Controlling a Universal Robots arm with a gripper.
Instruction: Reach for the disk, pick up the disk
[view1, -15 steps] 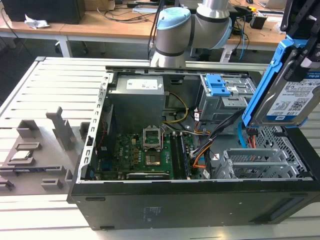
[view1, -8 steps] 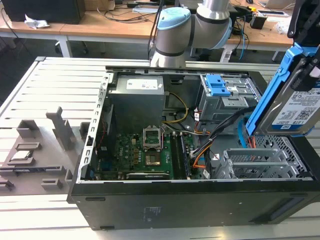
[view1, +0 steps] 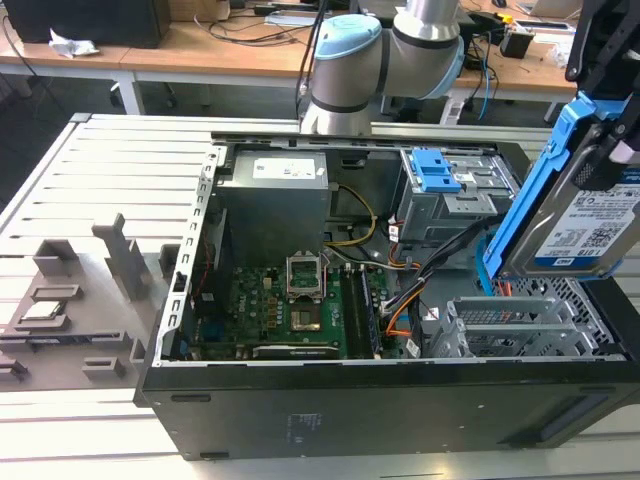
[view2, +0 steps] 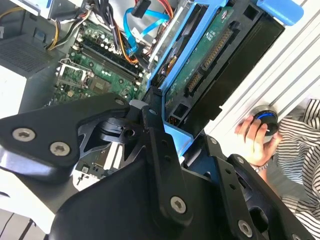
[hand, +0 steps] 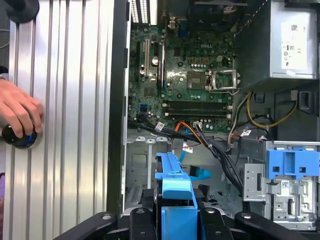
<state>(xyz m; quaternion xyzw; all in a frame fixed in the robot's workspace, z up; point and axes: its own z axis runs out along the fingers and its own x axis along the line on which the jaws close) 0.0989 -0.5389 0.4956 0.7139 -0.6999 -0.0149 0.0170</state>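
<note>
The disk (view1: 590, 225), a flat rectangular silver hard drive with a white-and-blue barcode label and a bright blue plastic frame along its edges, hung on edge in the air, clamped between the black fingers of the gripper (view1: 612, 150) and raised clear of the open black computer case (view1: 400, 400) below it. In the second wrist view the gripper (view2: 172, 122) was closed about the drive's blue frame, the green circuit-board underside and black connector end of the disk (view2: 210, 55) running away from the fingers. The first wrist view showed the blue frame of the disk (hand: 175, 195) standing straight out from between the fingers (hand: 142, 217). I judge the edge-on hold suited a drive drawn out of a narrow slot, since gripping the frame keeps the fingers off the bare board.

Beneath the gripper lay the green motherboard (hand: 195, 75) and the grey metal drive cage with a blue latch piece (hand: 292, 167), well apart from the held drive. Off to one side of the gripper a person's hand (hand: 20, 112) rested on a round black-and-blue button (hand: 20, 137) on the ribbed aluminium table (hand: 70, 125), likely to stop or guide the arm.
</note>
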